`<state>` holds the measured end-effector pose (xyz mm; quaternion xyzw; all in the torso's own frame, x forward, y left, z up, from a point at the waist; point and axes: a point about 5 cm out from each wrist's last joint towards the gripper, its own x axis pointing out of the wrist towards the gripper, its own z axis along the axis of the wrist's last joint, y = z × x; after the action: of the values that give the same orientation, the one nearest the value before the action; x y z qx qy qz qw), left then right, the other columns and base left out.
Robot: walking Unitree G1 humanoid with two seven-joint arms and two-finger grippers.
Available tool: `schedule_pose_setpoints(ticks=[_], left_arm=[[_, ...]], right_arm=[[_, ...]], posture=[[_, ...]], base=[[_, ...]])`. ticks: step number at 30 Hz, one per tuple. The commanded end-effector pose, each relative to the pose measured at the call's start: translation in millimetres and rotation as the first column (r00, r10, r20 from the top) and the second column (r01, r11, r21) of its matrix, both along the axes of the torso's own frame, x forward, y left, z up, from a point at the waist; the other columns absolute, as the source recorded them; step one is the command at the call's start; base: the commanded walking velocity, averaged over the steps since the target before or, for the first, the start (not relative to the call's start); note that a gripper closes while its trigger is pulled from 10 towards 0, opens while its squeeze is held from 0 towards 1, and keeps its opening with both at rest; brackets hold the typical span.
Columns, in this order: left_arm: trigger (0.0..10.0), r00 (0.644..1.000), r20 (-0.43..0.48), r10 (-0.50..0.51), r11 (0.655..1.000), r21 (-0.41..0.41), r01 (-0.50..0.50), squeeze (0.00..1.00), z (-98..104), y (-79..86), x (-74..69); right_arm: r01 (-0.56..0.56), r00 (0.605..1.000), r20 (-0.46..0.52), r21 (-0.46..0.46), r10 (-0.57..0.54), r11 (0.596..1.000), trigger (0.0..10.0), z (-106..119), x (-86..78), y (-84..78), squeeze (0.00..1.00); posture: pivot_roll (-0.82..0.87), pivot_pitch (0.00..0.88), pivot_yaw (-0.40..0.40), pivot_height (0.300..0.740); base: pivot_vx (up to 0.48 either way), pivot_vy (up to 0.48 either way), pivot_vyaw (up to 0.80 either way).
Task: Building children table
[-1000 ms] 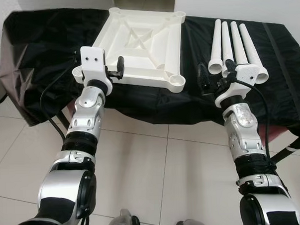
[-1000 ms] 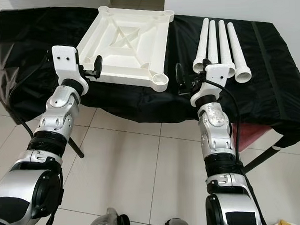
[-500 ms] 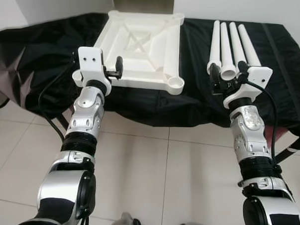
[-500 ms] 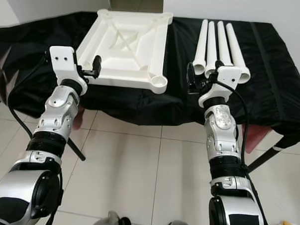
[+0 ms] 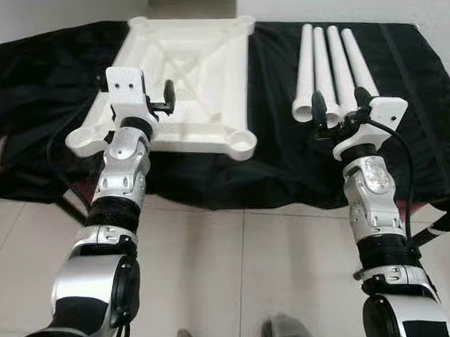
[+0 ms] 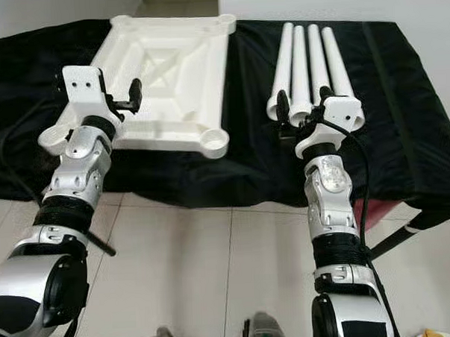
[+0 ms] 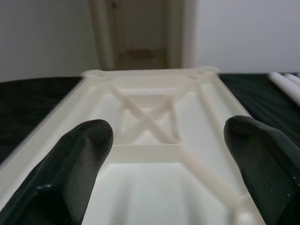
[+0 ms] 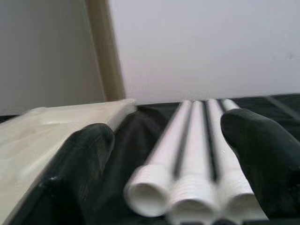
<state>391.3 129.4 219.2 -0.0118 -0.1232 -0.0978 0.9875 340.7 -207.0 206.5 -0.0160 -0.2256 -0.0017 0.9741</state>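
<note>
Tabletop (image 5: pixel 198 72) upside down on black cloth (image 5: pixel 284 147), near corner close to table edge. Four legs (image 5: pixel 329 67) side by side, threaded ends nearest. Left gripper (image 7: pixel 164 154) spread wide over tabletop; right gripper (image 8: pixel 166 154) wide, empty, at leg ends.

The upturned white plastic tabletop (image 5: pixel 195 73) lies on the black-draped table (image 5: pixel 284 147), left of four white plastic legs (image 5: pixel 329 71) lying side by side.

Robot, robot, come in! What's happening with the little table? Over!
Both grippers open: left gripper over tabletop, right gripper at the four legs. Nothing held. Nothing in the way.
</note>
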Motion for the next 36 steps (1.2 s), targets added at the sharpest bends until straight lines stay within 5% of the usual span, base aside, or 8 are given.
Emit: schedule_pose_setpoints(ticks=[1,22,29,36], left_arm=[[10.0,1.0,0.003,0.012,1.0,0.005,-0.012,0.0,2.2,5.8,0.5],[10.0,1.0,-0.007,0.028,0.999,0.017,-0.028,0.0,3.2,9.5,0.6],[10.0,0.999,-0.039,-0.026,0.999,-0.031,0.024,0.0,12.0,11.0,3.0],[10.0,0.992,-0.083,-0.098,0.995,-0.035,0.096,0.0,22.7,13.5,6.8]], right_arm=[[-0.013,1.0,0.007,-0.002,0.013,1.0,10.0,1.8,0.5,5.5,0.0],[-0.021,1.0,-0.021,0.004,0.021,1.0,10.0,5.8,9.1,8.3,0.0],[0.037,0.992,-0.121,0.107,-0.024,0.994,10.0,9.7,21.8,2.4,0.0],[0.136,0.974,-0.199,0.107,-0.113,0.985,10.0,15.3,30.8,-7.3,0.0]], posture=[[-0.02,0.059,0.078,0.74],[0.0,0.095,0.063,0.74],[-0.01,0.1,0.073,0.74],[-0.01,0.102,0.078,0.74]], base=[[0.27,0.0,0.0],[0.179,0.0,0.0],[0.0,0.0,0.0],[0.0,0.0,0.0]])
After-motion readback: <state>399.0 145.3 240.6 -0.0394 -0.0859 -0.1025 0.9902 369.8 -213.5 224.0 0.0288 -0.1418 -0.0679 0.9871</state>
